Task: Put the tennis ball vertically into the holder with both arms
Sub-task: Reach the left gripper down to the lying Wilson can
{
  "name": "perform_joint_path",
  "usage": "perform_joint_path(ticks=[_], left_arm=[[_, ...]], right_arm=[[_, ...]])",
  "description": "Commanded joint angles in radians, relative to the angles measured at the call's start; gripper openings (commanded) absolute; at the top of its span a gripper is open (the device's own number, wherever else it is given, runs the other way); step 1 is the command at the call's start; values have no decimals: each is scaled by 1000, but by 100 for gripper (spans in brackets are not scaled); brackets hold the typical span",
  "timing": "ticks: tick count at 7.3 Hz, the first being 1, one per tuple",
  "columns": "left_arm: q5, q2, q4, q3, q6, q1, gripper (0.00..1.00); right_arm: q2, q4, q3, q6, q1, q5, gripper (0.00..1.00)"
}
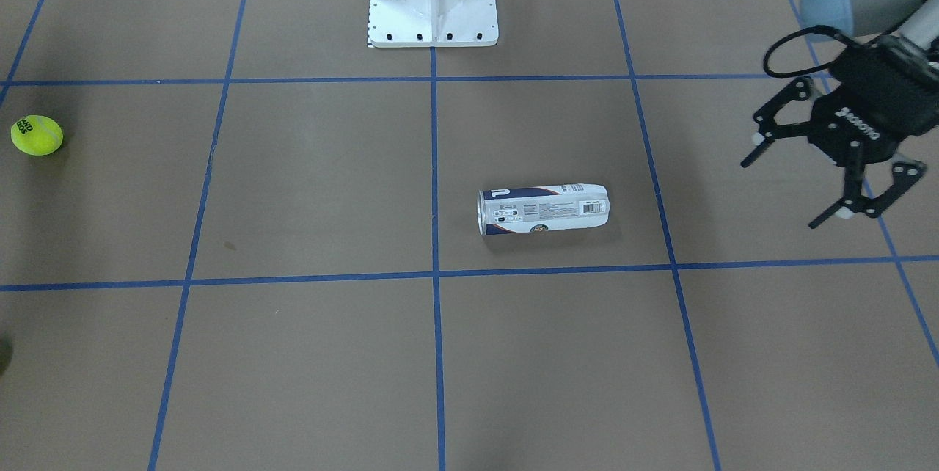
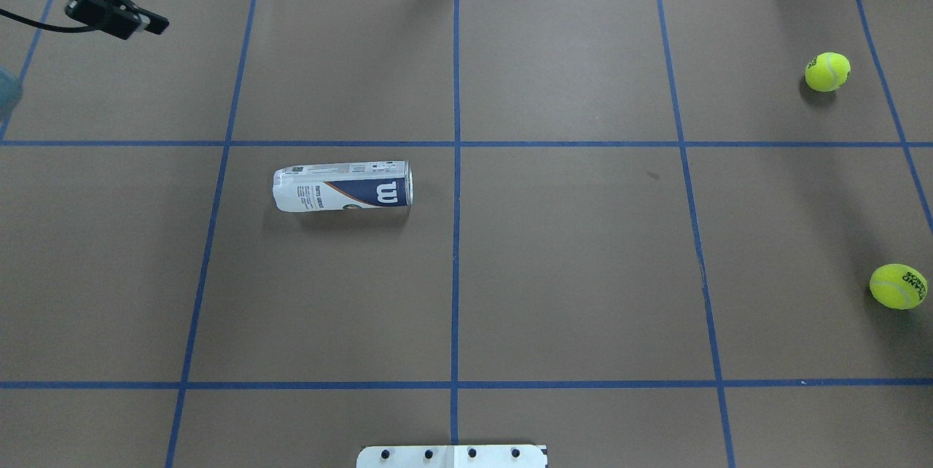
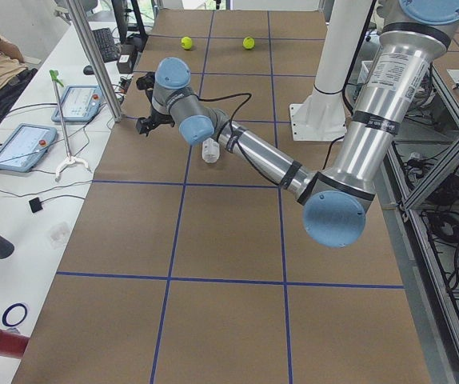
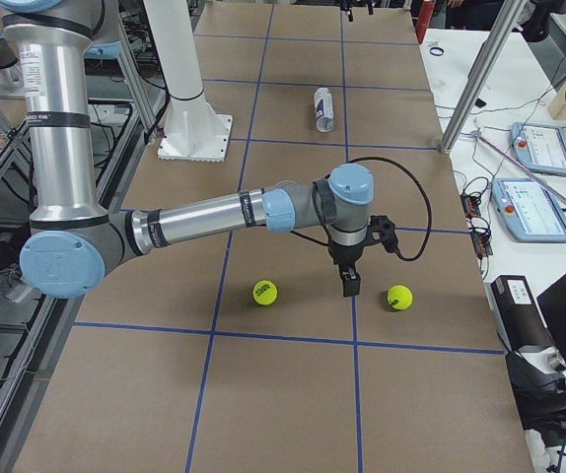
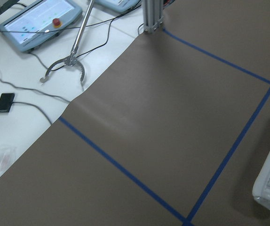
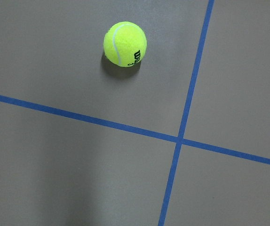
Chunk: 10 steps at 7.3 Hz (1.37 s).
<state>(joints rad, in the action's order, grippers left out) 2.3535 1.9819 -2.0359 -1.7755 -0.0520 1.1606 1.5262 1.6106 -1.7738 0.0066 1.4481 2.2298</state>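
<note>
The holder (image 1: 543, 208) lies sideways, well apart from the left gripper (image 1: 788, 188) (jaws spread wide).

Left hand (image 3: 141, 104) hovers well away from what seems the holder (image 3: 210, 151).

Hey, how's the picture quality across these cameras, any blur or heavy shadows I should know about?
Front-facing view: sharp and evenly lit; the holder throws only a soft shadow. Left wrist view: soft overall, the holder's end at the right edge blurred. Right wrist view: the tennis ball is crisp, with a broad faint shadow in the picture's lower left.
</note>
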Motion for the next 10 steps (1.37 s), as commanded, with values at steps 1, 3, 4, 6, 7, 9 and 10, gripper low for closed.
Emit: perform_joint_path(ticks=[1,3,4,6,7,9,10], left_arm=[[-14,49,-1,-5,-2,-135,99],[-144,67,0,-5,-3,-307,99],[-239,74,5,-4,-14,-390,99],[-290,75,9,8,-119,-461,99],[-309,77,19,10,-121,-473,99],[-339,112,26,62,-123,-487,99],[-339,144,26,103,-133,-487,99]], right_arm=[[0,0,2,1,0,1,99],[15,-1,2,1,0,4,99],[17,0,1,3,2,5,99],[17,-1,-1,3,2,7,99],[17,0,-1,3,2,7,99],[17,0,-1,3,2,8,99],[17,0,-1,3,2,8,99]])
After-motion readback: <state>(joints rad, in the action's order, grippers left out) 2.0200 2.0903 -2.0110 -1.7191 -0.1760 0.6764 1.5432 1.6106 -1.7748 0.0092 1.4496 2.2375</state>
